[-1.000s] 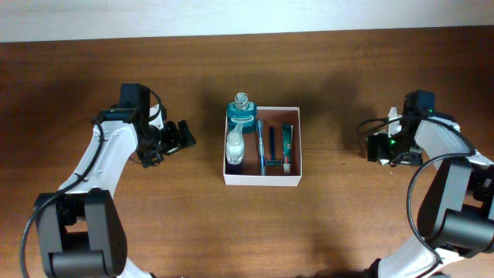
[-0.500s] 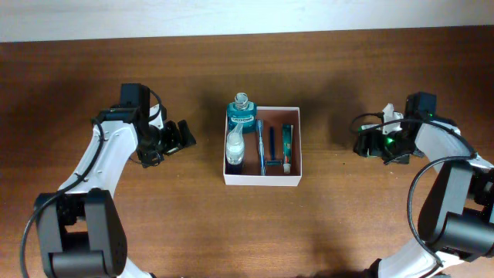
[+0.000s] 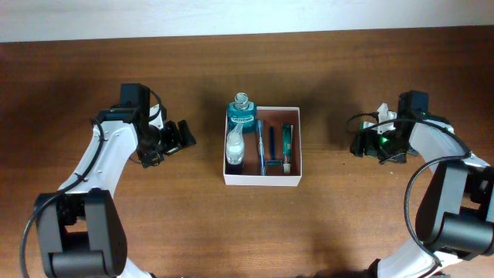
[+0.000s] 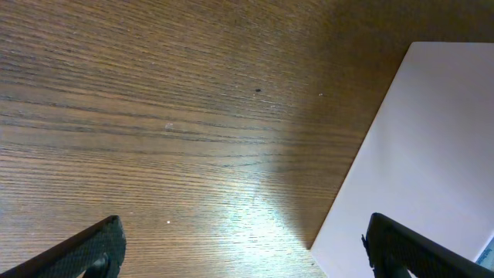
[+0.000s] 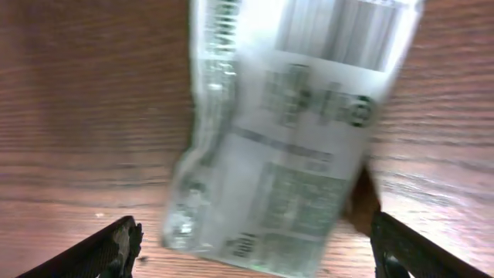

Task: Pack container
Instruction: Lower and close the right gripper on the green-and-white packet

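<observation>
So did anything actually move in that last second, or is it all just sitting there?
The right gripper slid a little toward the container, jaws open. A blurred packet lies below it in its wrist view. Nothing was visibly gripped or let go. The left gripper, also open, and the container did not move.

Colours across the table [image 3: 347,224]
The table was dark brown with fine wood grain. The container [image 3: 262,180] had white walls and a reddish-brown inside. The bottle [image 3: 240,117] was teal with a pale cap, the toothbrush [image 3: 262,150] blue, and the packet [image 5: 285,131] grey-white with blurred dark print.
</observation>
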Available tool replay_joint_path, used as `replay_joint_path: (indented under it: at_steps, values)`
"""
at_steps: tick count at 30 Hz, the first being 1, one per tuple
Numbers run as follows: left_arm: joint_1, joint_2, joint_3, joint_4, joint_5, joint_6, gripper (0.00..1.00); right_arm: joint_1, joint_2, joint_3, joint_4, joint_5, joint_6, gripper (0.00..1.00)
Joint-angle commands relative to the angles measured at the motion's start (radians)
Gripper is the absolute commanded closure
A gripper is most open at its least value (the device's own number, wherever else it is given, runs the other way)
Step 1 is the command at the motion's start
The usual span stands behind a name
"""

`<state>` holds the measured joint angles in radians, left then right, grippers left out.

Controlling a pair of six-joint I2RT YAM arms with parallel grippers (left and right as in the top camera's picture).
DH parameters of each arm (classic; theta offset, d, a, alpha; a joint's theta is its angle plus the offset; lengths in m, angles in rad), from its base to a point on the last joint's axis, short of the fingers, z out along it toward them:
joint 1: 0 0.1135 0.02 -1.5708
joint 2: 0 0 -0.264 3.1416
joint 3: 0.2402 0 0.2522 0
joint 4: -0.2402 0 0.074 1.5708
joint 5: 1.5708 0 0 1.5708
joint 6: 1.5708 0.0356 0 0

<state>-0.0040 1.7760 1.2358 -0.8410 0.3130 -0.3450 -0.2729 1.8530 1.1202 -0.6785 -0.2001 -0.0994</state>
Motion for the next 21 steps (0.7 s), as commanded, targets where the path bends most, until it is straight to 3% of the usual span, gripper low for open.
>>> replay_joint_path:
  at_steps: [1, 6, 14, 21]
  values:
    - [0.002, 0.009, -0.006, 0.0, 0.0, 0.002, 0.01, 0.005, 0.005, -0.02, 0.011, 0.063, 0.079, 0.12]
    - [0.002, 0.009, -0.006, 0.0, 0.0, 0.001, 0.01, 0.005, 0.005, -0.02, 0.04, 0.062, 0.155, 0.14]
    - [0.002, 0.009, -0.006, 0.0, 0.0, 0.002, 0.01, 0.006, 0.014, -0.02, 0.079, 0.062, 0.156, 0.16]
    - [0.002, 0.009, -0.006, 0.0, 0.0, 0.001, 0.01, 0.04, 0.05, -0.02, 0.11, 0.055, 0.043, 0.16]
